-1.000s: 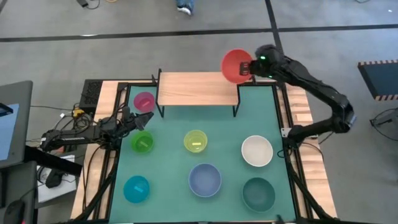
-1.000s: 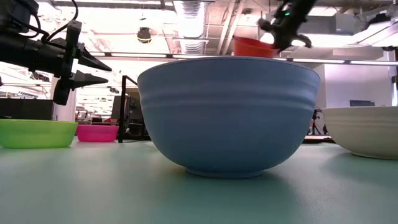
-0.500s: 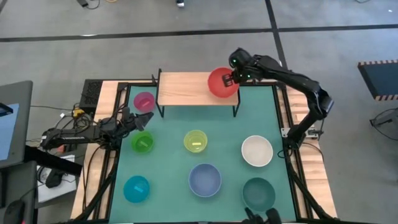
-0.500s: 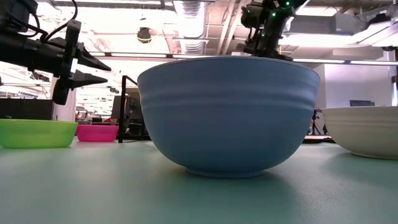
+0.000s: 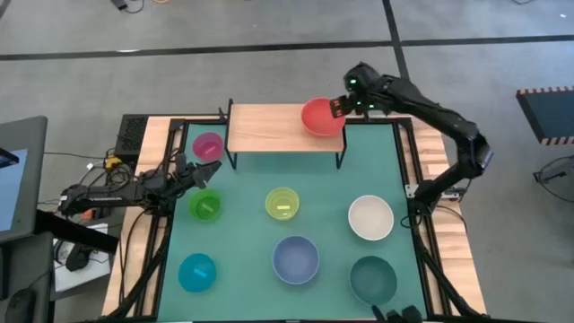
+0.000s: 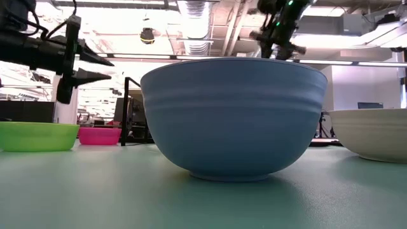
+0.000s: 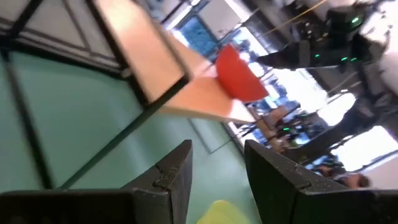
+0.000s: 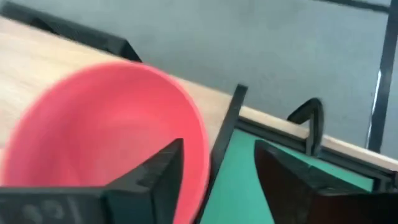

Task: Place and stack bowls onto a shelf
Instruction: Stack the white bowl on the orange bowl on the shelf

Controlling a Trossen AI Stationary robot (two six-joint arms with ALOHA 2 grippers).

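release is the step: red bowl point(image 5: 321, 116) sits at the right end of the shelf point(image 5: 269, 128), right gripper point(image 5: 342, 107) with fingers spread astride its rim, gripping nothing. it should lift straight clear, not nudging the bowl off the shelf edge. left gripper point(image 5: 192, 170) waits part open, empty, near the pink bowl point(image 5: 208, 146).

Red bowl point(image 5: 320, 117) sits upright on the wooden shelf's point(image 5: 269, 128) right end.

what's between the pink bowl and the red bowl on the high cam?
Only bare shelf board lies between pink bowl and red bowl, in the high view.
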